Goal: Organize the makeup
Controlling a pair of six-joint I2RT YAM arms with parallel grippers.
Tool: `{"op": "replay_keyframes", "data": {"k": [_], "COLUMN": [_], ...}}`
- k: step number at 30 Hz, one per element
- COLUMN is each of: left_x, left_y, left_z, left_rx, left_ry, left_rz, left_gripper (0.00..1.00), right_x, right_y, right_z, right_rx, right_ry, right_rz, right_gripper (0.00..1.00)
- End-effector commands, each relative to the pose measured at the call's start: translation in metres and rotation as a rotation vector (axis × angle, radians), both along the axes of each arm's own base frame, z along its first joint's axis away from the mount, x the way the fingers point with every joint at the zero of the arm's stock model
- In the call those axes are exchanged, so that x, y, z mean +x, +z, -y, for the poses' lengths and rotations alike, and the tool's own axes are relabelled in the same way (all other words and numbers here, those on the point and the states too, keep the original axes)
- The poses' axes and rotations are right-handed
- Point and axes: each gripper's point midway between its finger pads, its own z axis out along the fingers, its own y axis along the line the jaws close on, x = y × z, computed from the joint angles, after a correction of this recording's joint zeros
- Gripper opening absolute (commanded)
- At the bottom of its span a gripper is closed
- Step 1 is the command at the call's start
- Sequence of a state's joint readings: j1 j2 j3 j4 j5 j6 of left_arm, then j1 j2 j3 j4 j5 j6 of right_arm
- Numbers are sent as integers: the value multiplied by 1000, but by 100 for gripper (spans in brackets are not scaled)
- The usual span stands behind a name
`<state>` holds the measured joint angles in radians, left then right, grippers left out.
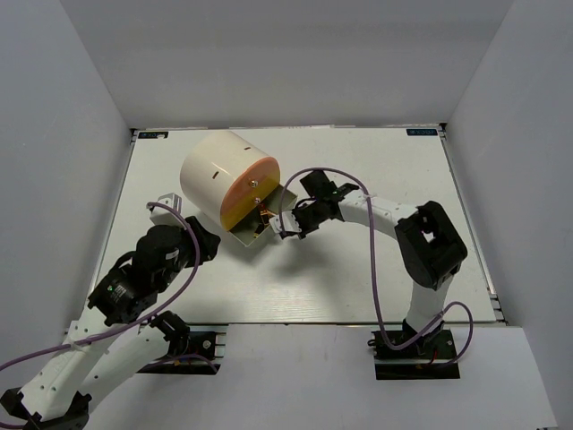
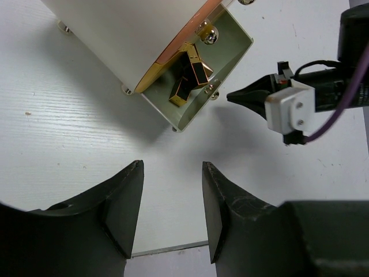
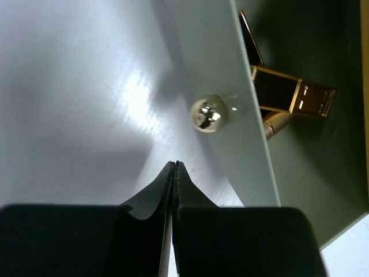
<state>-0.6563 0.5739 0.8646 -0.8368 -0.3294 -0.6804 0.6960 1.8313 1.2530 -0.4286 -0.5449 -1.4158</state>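
A pale green drawer stands pulled out of the cream cylinder's orange face. In it lie two gold-and-black cases, also seen in the right wrist view, with a rose-gold end beneath them. My right gripper is shut on nothing, its tip just short of the drawer front's gold knob. My left gripper is open and empty above the bare table, in front of the drawer. Other makeup is out of view.
The cylinder lies on its side at the back left of the white table, on small gold feet. Grey walls close in three sides. The right arm curves in from the right.
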Motion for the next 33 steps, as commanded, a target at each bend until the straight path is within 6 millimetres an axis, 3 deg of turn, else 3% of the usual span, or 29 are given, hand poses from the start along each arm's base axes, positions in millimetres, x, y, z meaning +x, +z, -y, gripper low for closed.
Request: {"op": "replay_keyframes", "data": {"k": [1,9,19,33], "left_x": [1,1,5,3], "left_y": [9,8,9,13], "left_z": [-1,-3,0,-3], "left_rx": [-14,-4,-2,-3], "left_ry": [6,11,8,15], "left_rz": [25,18,26,33], "left_gripper": [55,56,57,57], "right_x": [34,63,72,88], "right_y": [11,18,33,38], "right_z": [-20,-46,-68,-90], "right_rx": [56,119,176,229], "right_ry": [-63,-139,-142,-175], "right_rz": [112,162,159,171], "right_gripper": [0,0,0,0]}}
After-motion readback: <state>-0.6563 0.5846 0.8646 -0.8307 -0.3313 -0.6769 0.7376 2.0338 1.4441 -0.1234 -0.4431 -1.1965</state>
